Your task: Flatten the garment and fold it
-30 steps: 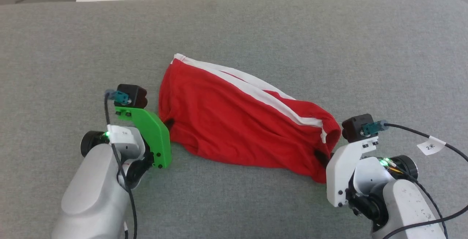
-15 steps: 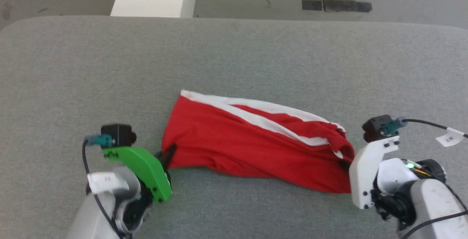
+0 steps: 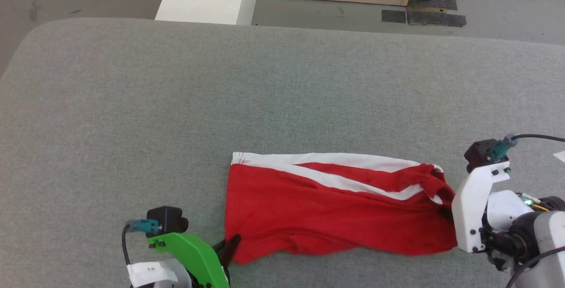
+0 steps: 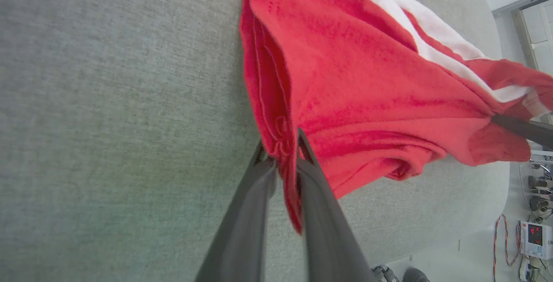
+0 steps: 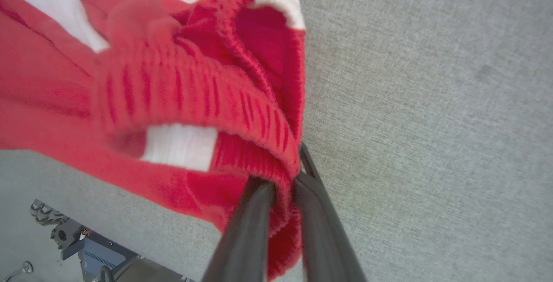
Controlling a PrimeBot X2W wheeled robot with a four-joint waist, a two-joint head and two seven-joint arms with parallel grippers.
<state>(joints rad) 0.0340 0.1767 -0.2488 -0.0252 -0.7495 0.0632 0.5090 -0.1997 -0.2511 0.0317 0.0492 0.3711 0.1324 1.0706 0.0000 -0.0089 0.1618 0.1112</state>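
The left gripper [image 4: 281, 154] is closed on a thin fold at the hem end of the garment [image 3: 326, 217]. The right gripper [image 5: 283, 178] is clamped shut on the ribbed waistband at the opposite end. Between them the red shorts lie stretched across the near part of the grey padded table [image 3: 176, 102] (the near edge ripples, not yet flat). Either shallow bite could slip under a harder outward pull, letting that end bunch. Counted: one garment, two grippers, two white stripes [image 3: 348, 184].
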